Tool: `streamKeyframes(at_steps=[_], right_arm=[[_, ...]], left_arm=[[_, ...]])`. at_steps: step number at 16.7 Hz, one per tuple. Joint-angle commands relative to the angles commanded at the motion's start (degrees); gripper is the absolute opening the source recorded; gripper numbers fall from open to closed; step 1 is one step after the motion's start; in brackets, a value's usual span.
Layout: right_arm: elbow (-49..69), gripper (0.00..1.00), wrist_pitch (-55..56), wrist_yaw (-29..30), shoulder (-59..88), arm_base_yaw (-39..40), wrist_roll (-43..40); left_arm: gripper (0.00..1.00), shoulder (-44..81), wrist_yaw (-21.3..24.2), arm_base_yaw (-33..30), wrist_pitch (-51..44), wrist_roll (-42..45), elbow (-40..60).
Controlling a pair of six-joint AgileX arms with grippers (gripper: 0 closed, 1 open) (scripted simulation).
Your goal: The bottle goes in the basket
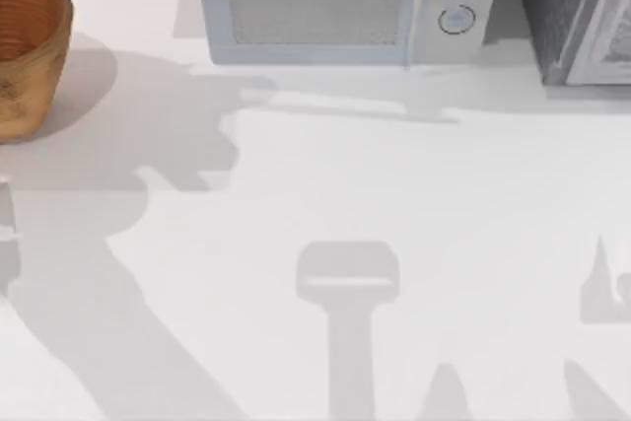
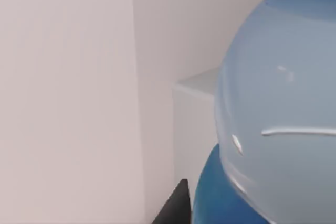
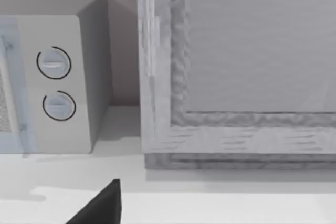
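The bottle (image 2: 278, 119) sits very close in the left wrist view, showing its clear rounded body, a blue label low down and a bit of blue cap at the frame's edge. My left gripper is shut on it, with one dark fingertip (image 2: 177, 205) against the label. The basket (image 1: 25, 46), brown woven wicker, stands at the table's back left corner in the top view, partly cut off. A dark tip of my right gripper (image 3: 100, 205) pokes into the right wrist view, facing the back right of the table.
A pale blue microwave (image 1: 345, 2) with two round knobs stands at the back middle. A grey framed cabinet (image 1: 582, 17) stands at the back right. Arm shadows lie across the white table (image 1: 325, 175).
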Motion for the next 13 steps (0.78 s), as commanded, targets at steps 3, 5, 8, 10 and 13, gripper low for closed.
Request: streamKeyframes(at_steps=[3,5,8,10,13], right_arm=[[0.0,1.0,0.0,0.0,0.0,0.0,0.0],[0.0,1.0,0.0,0.0,0.0,0.0,0.0],[0.0,1.0,0.0,0.0,0.0,0.0,0.0],[0.0,1.0,0.0,0.0,0.0,0.0,0.0],[0.0,1.0,0.0,0.0,0.0,0.0,0.0]], left_arm=[[0.68,0.0,0.0,0.0,0.0,0.0,0.0],[0.83,0.0,0.0,0.0,0.0,0.0,0.0],[1.0,0.0,0.0,0.0,0.0,0.0,0.0],[1.0,0.0,0.0,0.0,0.0,0.0,0.0],[1.0,0.0,0.0,0.0,0.0,0.0,0.0]])
